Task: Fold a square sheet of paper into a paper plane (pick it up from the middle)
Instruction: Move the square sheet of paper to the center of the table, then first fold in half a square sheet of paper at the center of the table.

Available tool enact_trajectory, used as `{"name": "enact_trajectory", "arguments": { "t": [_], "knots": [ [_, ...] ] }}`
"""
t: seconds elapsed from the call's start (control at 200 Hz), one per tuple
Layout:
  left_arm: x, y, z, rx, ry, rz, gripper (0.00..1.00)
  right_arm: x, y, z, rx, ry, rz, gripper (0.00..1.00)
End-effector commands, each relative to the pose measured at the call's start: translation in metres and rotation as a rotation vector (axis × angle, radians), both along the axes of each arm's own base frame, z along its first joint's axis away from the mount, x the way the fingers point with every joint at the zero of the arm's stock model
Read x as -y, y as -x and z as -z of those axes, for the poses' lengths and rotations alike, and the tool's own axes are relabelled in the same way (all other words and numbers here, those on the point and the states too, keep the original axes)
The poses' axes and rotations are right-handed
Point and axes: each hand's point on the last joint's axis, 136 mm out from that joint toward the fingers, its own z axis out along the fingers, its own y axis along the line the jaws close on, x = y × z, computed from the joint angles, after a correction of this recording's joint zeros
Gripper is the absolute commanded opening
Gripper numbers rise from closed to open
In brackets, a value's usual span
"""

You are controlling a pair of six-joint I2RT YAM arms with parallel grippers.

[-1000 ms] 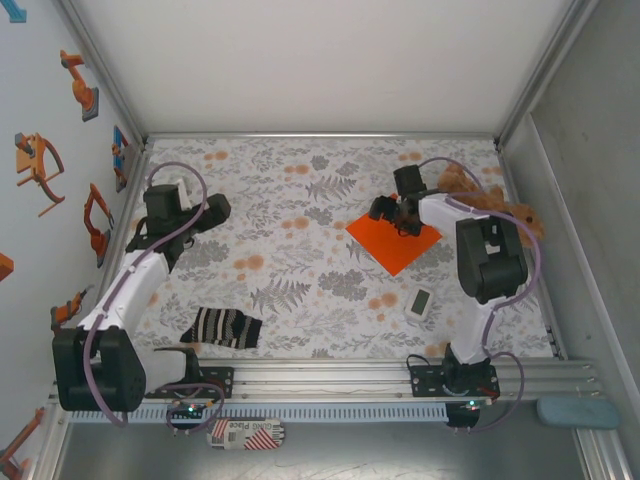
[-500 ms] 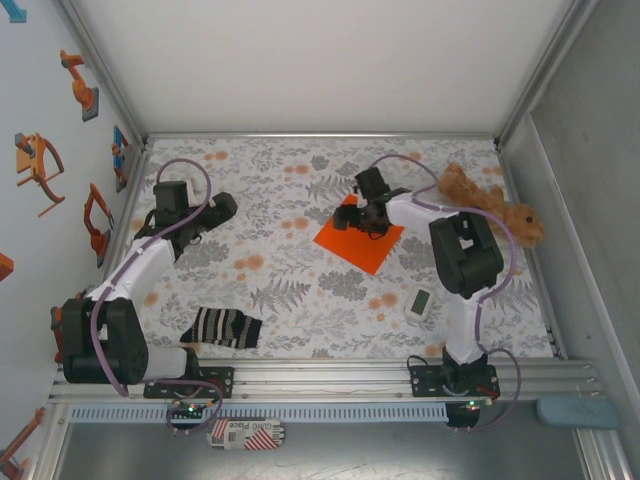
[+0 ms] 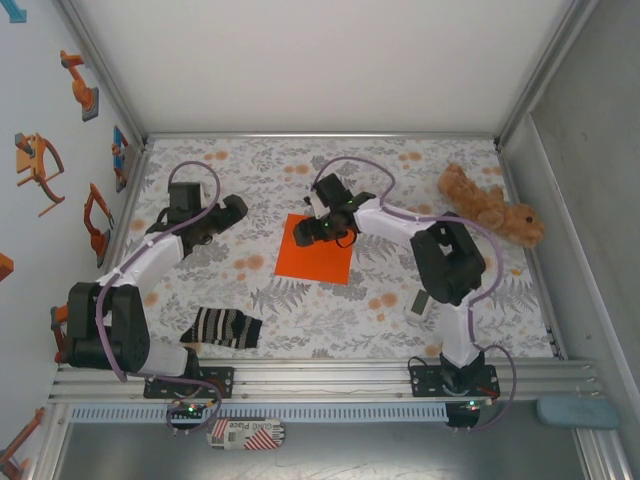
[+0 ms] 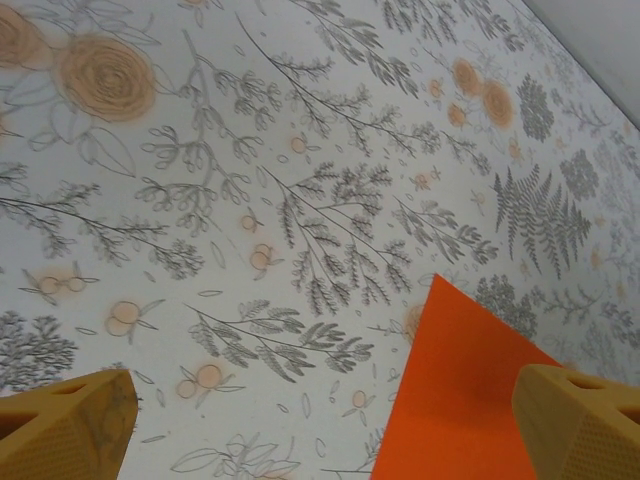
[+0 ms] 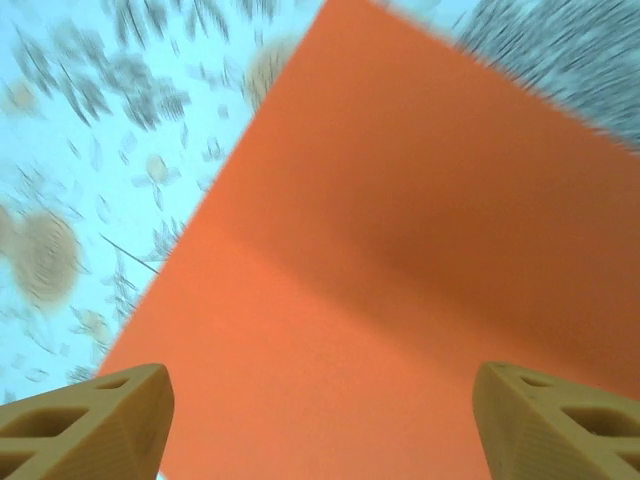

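Orange square sheet of paper (image 3: 315, 262) lies flat mid-table. Right wrist view shows the right gripper (image 5: 320, 425) spread wide over it; left wrist view shows the left gripper (image 4: 320, 425) wide, near its corner.

A pale cloth printed with grey ferns and orange flowers covered the table (image 3: 300, 320). A plain white panel (image 3: 320, 60) closed the back, framed by slanting aluminium posts (image 3: 103, 70). The left wall (image 3: 30, 100) was light blue, dotted with orange stickers (image 3: 38, 165); the right wall (image 3: 590, 200) was dull grey. A metal rail (image 3: 330, 375) ran along the near edge. The light was even and soft.
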Motion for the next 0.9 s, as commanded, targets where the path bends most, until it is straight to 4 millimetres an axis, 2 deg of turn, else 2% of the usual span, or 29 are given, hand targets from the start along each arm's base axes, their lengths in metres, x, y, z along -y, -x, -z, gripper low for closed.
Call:
{"name": "enact_trajectory", "arguments": {
  "t": [0.0,0.1,0.235,0.356,0.451,0.571,0.741,0.896],
  "knots": [
    [0.025,-0.001,-0.01,-0.011,0.066,0.051,0.96,0.03,-0.012,-0.056,0.079,-0.057,0.21,0.75],
    [0.049,0.006,-0.003,-0.067,0.078,0.119,0.96,0.048,0.001,-0.047,-0.004,-0.1,0.365,0.69],
    [0.087,0.017,0.009,-0.143,0.087,0.23,0.98,0.066,0.018,-0.022,-0.116,-0.122,0.516,0.6],
    [0.124,0.025,0.02,-0.2,0.103,0.331,1.0,0.068,0.028,0.001,-0.204,-0.119,0.565,0.54],
    [0.148,0.028,0.03,-0.239,0.104,0.398,0.96,0.066,0.031,0.015,-0.255,-0.135,0.583,0.47],
    [0.163,0.029,0.046,-0.287,0.092,0.428,0.91,0.066,0.03,0.029,-0.283,-0.119,0.597,0.37],
    [0.177,0.029,0.063,-0.341,0.107,0.446,0.85,0.075,0.025,0.045,-0.296,-0.077,0.606,0.36],
    [0.177,0.033,0.076,-0.387,0.108,0.434,0.84,0.088,0.02,0.055,-0.29,-0.027,0.599,0.36]
  ]
}}
